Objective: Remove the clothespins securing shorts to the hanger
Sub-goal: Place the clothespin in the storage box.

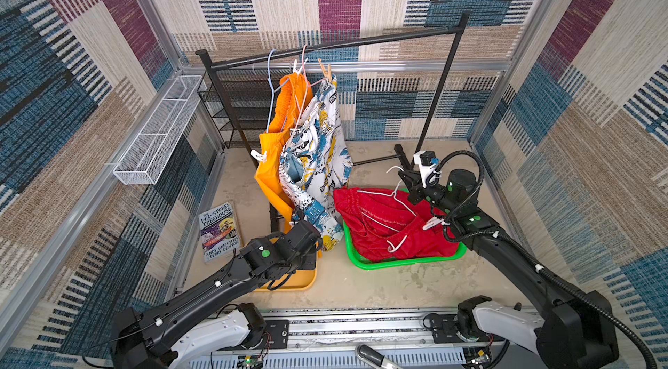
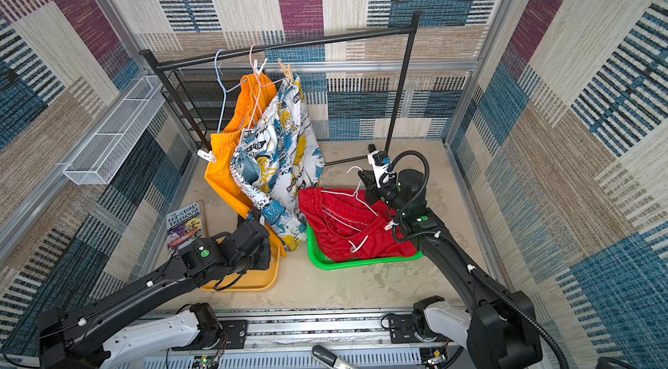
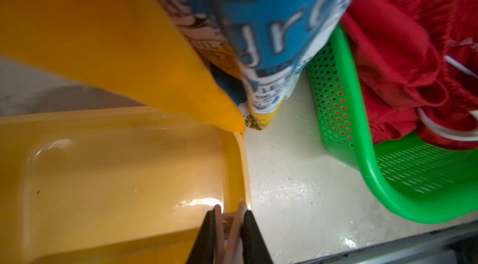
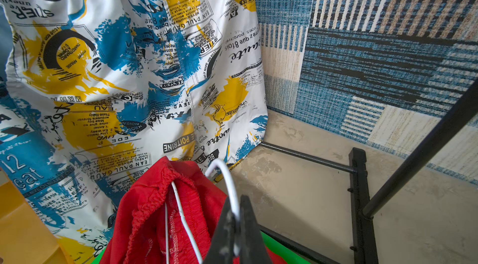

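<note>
Now left hand (image 3: 230, 215) pinches tan clothespin (image 3: 232, 229) along its fingers; right hand (image 4: 236, 205) clamps hanger (image 4: 227, 180).

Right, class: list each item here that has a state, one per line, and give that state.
Left gripper: shut on a tan clothespin, over the yellow tray.
Right gripper: shut on the white hanger hook.
Red shorts: lying in the green basket, one white clothespin attached.
Orange shorts: hanging on the rack, pegged.
Printed shorts: hanging on the rack, pegged.

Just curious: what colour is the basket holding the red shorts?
The basket is bright green, with perforated walls; the left wrist view shows it best.
</note>
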Robot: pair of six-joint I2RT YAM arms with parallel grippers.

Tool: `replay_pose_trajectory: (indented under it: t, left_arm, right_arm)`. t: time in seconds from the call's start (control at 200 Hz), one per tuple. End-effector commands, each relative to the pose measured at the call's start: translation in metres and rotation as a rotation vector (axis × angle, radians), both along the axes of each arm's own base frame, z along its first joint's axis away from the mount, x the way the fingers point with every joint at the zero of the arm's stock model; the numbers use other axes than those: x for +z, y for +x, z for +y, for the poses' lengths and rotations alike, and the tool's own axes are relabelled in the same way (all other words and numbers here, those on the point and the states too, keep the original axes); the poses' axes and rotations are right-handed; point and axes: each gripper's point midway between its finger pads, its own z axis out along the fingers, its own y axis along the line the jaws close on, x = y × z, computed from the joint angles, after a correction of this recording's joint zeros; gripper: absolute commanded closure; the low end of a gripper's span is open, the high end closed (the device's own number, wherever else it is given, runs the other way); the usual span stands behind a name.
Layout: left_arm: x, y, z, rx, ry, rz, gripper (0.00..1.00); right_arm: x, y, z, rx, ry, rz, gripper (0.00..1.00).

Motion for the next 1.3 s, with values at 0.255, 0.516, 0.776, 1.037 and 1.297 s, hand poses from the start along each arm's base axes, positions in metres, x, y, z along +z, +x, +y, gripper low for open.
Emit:
replay_pose_trajectory:
  t: [0.255, 0.516, 0.776, 1.037, 1.297]
  left_arm:
    - [-0.045, 0.02, 0.012, 0.172, -0.032, 0.041, 0.89]
    - [-0.056, 0.041, -0.037, 0.061, -0.137, 0.069, 0.9]
    - [-0.059, 0.047, -0.048, 0.025, -0.119, 0.097, 0.84]
    - [-0.041, 0.042, -0.025, 0.077, -0.081, 0.054, 0.32]
    - [0.022, 0.043, -0.028, -0.072, -0.139, -0.135, 0.15]
  right_arm:
    - [-0.004, -0.005, 0.002, 0.016, 0.006, 0.005, 1.0]
    - [-0.002, -0.004, 0.004, 0.024, 0.037, 0.002, 1.0]
    - [-0.003, -0.009, 0.002, 0.02, 0.029, 0.007, 1.0]
    - [0.009, -0.022, -0.001, 0.025, 0.042, -0.025, 1.0]
    - [0.011, -0.034, 0.005, 0.079, 0.068, 0.002, 1.0]
